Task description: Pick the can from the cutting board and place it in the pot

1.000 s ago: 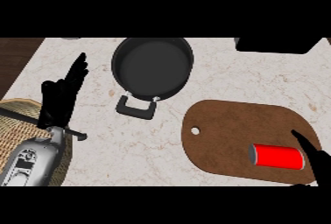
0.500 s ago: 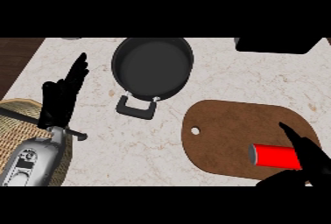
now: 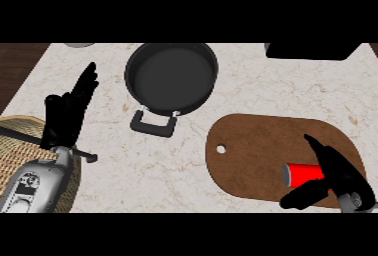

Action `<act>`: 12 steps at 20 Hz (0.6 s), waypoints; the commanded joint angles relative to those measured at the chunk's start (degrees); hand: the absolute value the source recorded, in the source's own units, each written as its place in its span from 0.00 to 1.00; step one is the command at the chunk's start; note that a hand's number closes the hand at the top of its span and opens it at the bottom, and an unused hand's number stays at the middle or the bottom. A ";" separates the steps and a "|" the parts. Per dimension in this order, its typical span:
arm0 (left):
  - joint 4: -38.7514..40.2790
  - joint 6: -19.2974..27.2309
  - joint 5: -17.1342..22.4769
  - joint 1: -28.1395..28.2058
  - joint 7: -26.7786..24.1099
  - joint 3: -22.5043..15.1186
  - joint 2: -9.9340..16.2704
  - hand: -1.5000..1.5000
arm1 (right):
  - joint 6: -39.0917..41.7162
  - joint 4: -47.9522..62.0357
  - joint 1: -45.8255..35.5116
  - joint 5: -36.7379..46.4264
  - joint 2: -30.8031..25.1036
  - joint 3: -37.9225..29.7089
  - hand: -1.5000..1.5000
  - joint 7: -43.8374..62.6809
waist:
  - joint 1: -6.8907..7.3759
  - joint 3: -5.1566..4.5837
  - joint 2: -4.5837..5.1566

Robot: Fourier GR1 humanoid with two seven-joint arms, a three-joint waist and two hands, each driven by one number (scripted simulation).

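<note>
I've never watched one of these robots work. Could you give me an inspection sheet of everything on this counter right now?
Surface: pale marbled counter.
Job's things: red can lies on its side on the brown cutting board; dark pot, nothing seen inside, stands apart at upper middle, handle toward the robot.
Clutter: wicker basket at left edge; black object at upper right, unclear what.
Hands: right hand arches over the can, thumb below it, not closed round it; left hand rests open, fingers up, at left.
Cables: nothing seen.
Surroundings: dark wood strip beyond the counter's left edge.
</note>
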 commanded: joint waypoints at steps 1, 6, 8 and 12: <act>2.18 -0.28 -0.98 8.13 -1.83 1.90 3.10 0.50 | 1.93 4.19 -4.22 -0.56 1.49 -0.16 0.00 11.93 | 0.29 -2.44 0.85; 2.89 -1.55 0.55 8.86 -2.98 3.91 4.23 0.50 | 1.29 6.66 -5.12 0.22 3.76 1.46 0.00 10.78 | -0.62 -2.44 0.78; 2.15 -1.05 -0.05 10.26 -2.92 2.66 3.17 0.50 | 0.87 7.13 -5.77 1.32 4.84 2.57 0.00 11.65 | -0.39 -2.48 0.62; 3.58 -0.81 -0.58 9.32 -3.52 2.98 3.26 0.50 | 3.50 8.23 -7.28 0.48 5.70 3.96 1.00 10.87 | -1.11 -2.49 0.74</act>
